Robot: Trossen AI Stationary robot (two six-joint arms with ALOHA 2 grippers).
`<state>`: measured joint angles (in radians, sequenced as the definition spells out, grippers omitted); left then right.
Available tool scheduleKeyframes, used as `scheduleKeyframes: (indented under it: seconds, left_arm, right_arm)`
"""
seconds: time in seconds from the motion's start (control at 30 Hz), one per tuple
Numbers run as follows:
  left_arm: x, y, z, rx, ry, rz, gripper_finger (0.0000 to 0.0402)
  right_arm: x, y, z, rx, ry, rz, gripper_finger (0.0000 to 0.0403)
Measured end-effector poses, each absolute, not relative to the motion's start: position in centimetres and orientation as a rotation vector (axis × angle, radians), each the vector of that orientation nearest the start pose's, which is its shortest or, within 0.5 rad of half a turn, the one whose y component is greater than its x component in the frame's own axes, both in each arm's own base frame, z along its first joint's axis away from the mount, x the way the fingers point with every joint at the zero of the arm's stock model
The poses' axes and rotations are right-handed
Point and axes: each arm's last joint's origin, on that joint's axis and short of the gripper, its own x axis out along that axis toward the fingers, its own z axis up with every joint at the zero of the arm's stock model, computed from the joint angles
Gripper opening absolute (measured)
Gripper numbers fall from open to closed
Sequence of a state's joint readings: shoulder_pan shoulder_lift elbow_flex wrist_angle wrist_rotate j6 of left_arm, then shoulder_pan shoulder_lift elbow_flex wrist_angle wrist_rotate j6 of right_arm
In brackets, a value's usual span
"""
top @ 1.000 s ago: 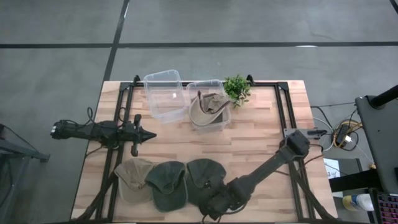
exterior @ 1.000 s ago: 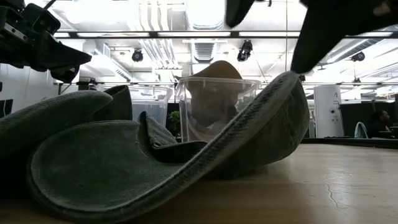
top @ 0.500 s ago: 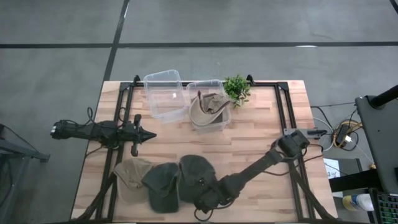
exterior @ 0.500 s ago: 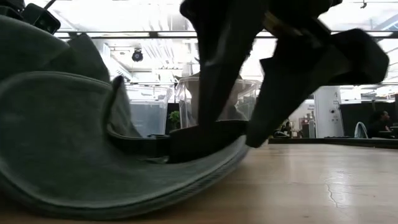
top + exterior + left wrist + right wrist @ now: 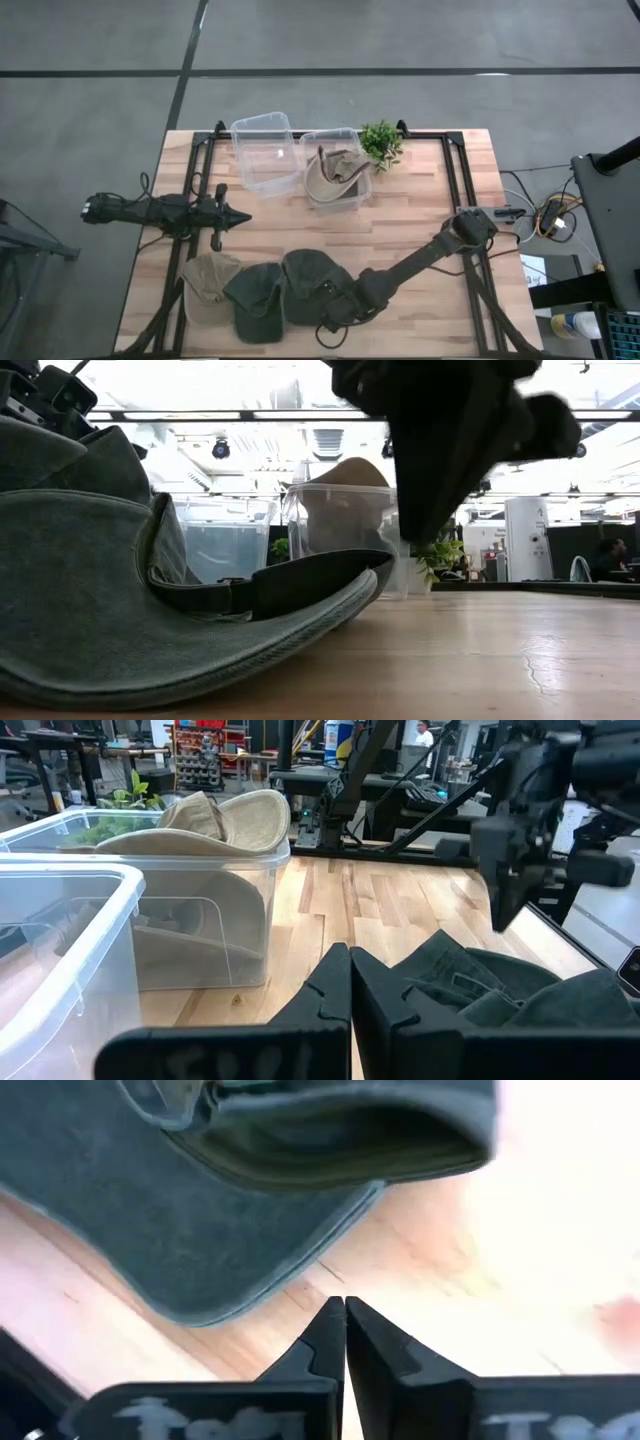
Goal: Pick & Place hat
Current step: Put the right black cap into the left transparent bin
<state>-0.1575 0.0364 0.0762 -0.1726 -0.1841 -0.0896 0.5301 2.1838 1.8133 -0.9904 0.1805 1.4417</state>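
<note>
Three hats lie in a row by the table's near edge: a tan one, a dark green one and another dark green one, each overlapping the one beside it. My right gripper is shut just off the right-hand green hat's brim, and the right wrist view shows nothing between its fingertips. My left gripper waits shut over the table's left side. Another tan hat sits in a clear bin.
An empty clear bin stands at the far edge next to the one holding the tan hat. A small green plant is to their right. Bare wood lies across the middle and right of the table.
My right gripper has moved a little and has shut. The right-hand green hat slid left and bunched against the middle hat, which shifted onto the tan one. Its brim, raised before, now lies lower on the table.
</note>
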Motion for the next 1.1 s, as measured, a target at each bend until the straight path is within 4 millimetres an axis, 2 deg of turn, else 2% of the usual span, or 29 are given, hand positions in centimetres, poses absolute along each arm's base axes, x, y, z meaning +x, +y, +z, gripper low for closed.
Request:
scheduleKeyframes:
  seconds: [0.17, 0.3, 0.47, 0.6, 0.7, 0.9, 1.1]
  left_arm:
    - [9.4, -0.9, 17.0, -0.067, 0.13, 0.033, 0.0]
    - [9.4, -1.0, 17.0, -0.067, 0.129, 0.032, 0.0]
    - [9.4, -1.0, 17.0, -0.067, 0.129, 0.032, 0.0]
    - [9.4, -1.0, 17.0, -0.067, 0.129, 0.032, 0.0]
    - [9.4, -0.9, 17.0, -0.067, 0.129, 0.033, 0.0]
    - [9.4, -0.9, 17.0, -0.067, 0.129, 0.033, 0.0]
    - [9.4, -1.0, 17.0, -0.067, 0.13, 0.033, 0.0]
  right_arm:
    - [37.8, 22.0, 20.6, 0.782, 1.161, -0.635, 0.0008]
    - [37.6, 22.2, 19.7, 0.808, 1.232, -0.598, 0.0022]
    - [38.1, 21.6, 18.0, 0.843, 1.256, -0.557, 0.0086]
    - [38.5, 21.6, 17.7, 0.88, 1.225, -0.535, 0.0148]
    - [38.8, 21.7, 17.7, 0.902, 1.191, -0.51, 0.0176]
    - [39.3, 21.5, 17.3, 0.935, 1.123, -0.513, 0.0186]
    - [38.8, 21.1, 15.6, 0.982, 1.109, -0.578, 0.0172]
